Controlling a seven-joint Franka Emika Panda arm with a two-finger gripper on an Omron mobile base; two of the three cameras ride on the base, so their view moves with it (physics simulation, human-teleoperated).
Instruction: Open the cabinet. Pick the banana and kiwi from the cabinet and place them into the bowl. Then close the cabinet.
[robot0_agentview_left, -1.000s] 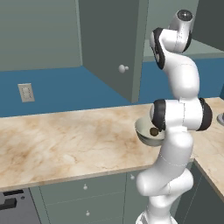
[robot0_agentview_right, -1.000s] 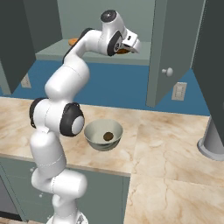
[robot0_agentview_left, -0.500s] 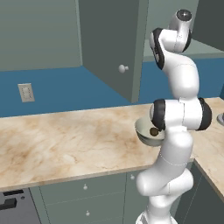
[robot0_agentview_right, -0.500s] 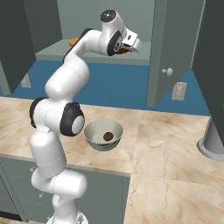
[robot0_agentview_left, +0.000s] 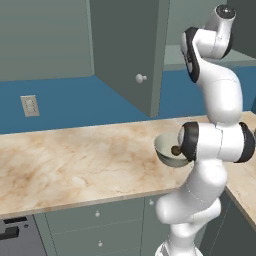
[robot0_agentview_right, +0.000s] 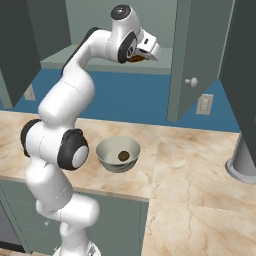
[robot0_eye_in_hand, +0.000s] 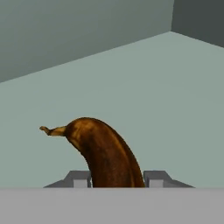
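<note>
- The hand sits at the lower centre of the hand view, its fingers closed against both sides of the banana.
- The banana is held above the pale shelf of the cabinet, doors open.
- The kiwi rests inside the bowl on the tabletop, centre of the right base view.

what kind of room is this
Most likely a kitchen, and a rendered one. A marble-look counter runs over grey-green drawer fronts, an open wall cabinet hangs above, and a bowl on the counter holds a kiwi.
</note>
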